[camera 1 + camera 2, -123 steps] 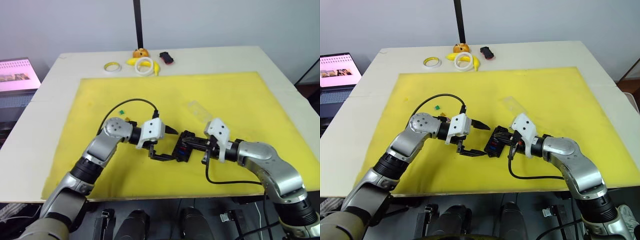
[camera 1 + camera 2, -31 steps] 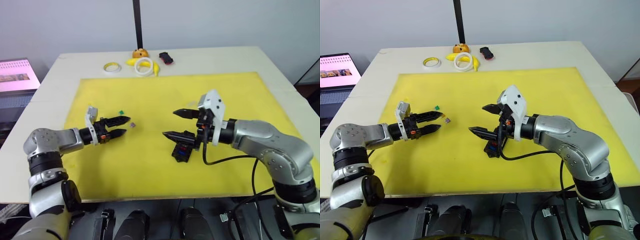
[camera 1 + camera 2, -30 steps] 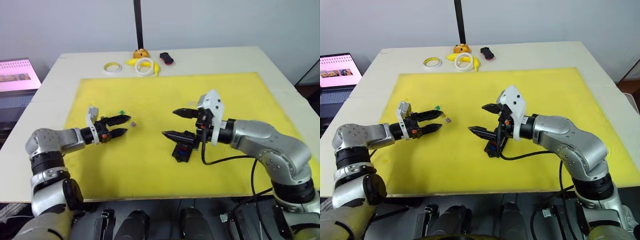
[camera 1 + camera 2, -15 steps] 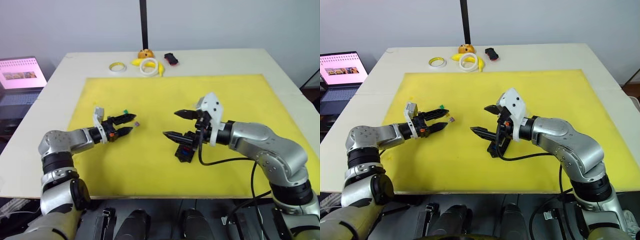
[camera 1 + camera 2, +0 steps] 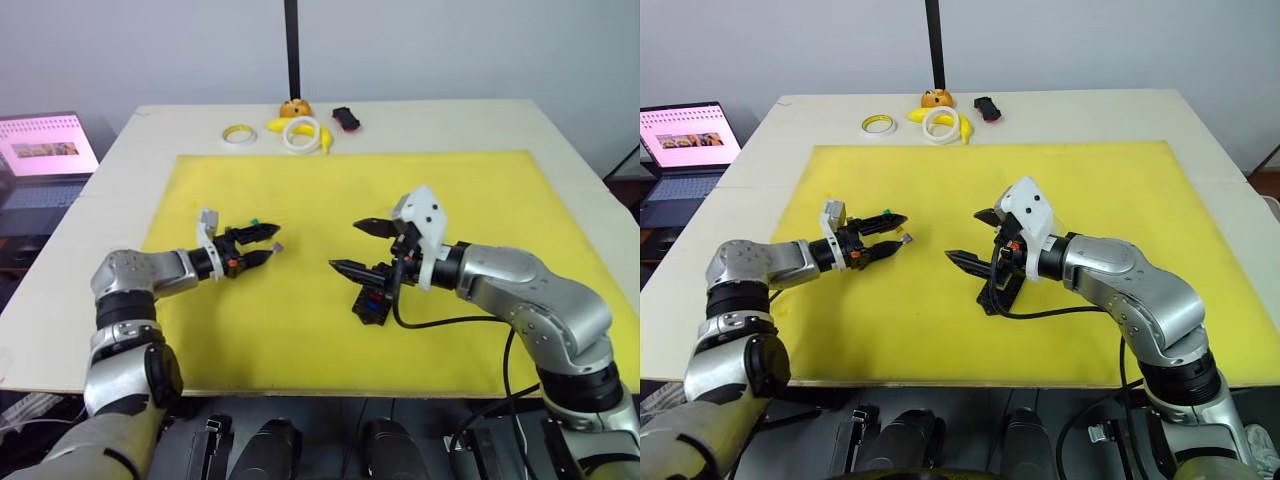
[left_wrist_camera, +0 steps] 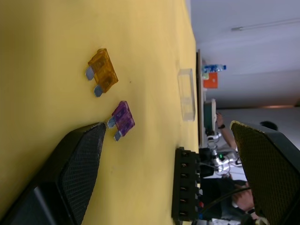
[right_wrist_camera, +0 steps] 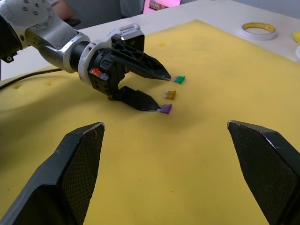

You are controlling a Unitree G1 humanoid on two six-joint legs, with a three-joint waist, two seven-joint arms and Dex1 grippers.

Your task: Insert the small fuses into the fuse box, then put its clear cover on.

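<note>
Three small fuses lie on the yellow mat: green (image 7: 179, 79), orange (image 7: 170, 94) and purple (image 7: 166, 108). My left gripper (image 5: 270, 243) is open and low over the mat, with the purple fuse (image 5: 277, 246) just off its near fingertip and nothing held. The black fuse box (image 5: 372, 303) lies mid-mat with red and blue showing in its slots. Just above it my right gripper (image 5: 345, 246) hovers open and empty. The clear cover (image 6: 186, 93) lies flat on the mat beyond the fuse box (image 6: 185, 183).
At the table's far edge sit a yellow tape ring (image 5: 238, 133), a white ring (image 5: 300, 133), a small orange object (image 5: 292, 107) and a black-and-red object (image 5: 346, 119). A black pole (image 5: 291, 50) rises behind them. A laptop (image 5: 40, 150) stands off the left side.
The head camera has shifted. My left gripper has reached forward and left, bringing its tips up to the purple fuse. The right gripper has stayed above the fuse box.
</note>
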